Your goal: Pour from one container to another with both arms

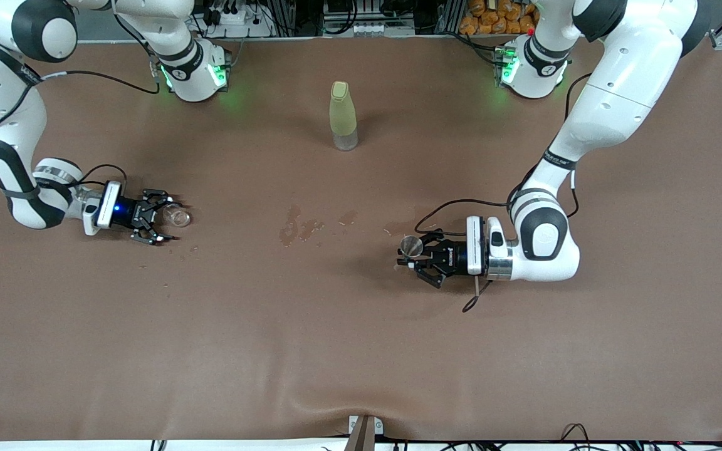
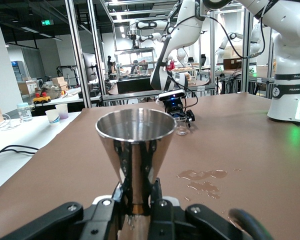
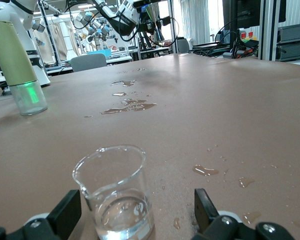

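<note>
The grey metal stemmed cup (image 1: pixel 411 246) is upright, raised over the table toward the left arm's end. My left gripper (image 1: pixel 408 258) is shut on its thin stem. In the left wrist view the cup (image 2: pixel 135 145) rises from between the closed fingers (image 2: pixel 160 210). The clear glass beaker (image 1: pixel 179 217) stands on the table toward the right arm's end with a little clear liquid in it. My right gripper (image 1: pixel 170 219) is open around it. In the right wrist view the beaker (image 3: pixel 117 195) sits closer to one finger (image 3: pixel 65 212), with a wide gap to the other.
A tall yellow-green bottle (image 1: pixel 343 116) stands midway between the arm bases, farther from the front camera than both grippers. Wet spill patches (image 1: pixel 301 227) lie on the brown table between the grippers. Smaller drops (image 1: pixel 179 254) lie near the beaker.
</note>
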Tool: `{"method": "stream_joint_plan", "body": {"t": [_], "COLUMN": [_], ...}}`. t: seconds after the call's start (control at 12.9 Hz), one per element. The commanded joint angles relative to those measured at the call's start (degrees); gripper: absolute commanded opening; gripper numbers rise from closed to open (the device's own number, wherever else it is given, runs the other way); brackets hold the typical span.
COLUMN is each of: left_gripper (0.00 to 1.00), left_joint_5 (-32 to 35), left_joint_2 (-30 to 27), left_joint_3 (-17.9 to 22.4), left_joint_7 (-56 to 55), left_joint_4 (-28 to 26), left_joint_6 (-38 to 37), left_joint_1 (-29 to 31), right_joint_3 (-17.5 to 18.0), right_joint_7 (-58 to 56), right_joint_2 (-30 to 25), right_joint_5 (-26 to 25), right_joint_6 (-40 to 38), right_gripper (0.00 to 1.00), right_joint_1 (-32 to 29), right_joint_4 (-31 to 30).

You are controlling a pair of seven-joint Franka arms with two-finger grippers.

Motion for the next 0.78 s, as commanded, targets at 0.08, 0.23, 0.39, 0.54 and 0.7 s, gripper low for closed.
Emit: {"method": "stream_joint_plan", "body": {"t": [0.08, 0.23, 0.39, 0.54, 0.7], "left_gripper": [0.00, 0.00, 0.00, 0.00, 0.00], "left_joint_5": [-1.31, -1.22, -1.22, -1.22, -1.22], "left_joint_2": [-0.12, 0.05, 0.05, -0.03, -0.03], "left_joint_3": [0.38, 0.38, 0.38, 0.38, 0.38], "left_joint_7": [-0.46, -0.46, -0.46, -0.46, -0.28], "left_joint_4": [0.16, -0.02, -0.11, -0.20, -0.20], "left_joint_6": [0.34, 0.34, 0.34, 0.34, 0.34], "left_joint_1": [-0.04, 0.13, 0.13, 0.31, 0.31], "right_joint_3": [-0.88, -0.88, -0.88, -0.88, -0.88], "right_joint_7": [-37.21, -37.21, -37.21, -37.12, -36.94], "right_joint_2": [3.36, 3.27, 3.27, 3.27, 3.19], "right_joint_5": [5.76, 5.76, 5.76, 5.76, 5.76], "right_joint_6": [1.68, 1.68, 1.68, 1.60, 1.68], "right_gripper": [1.00, 1.00, 1.00, 1.00, 1.00], "right_joint_1": [3.11, 3.11, 3.19, 3.19, 3.19], "right_joint_4": [-1.36, -1.36, -1.27, -1.36, -1.27]}}
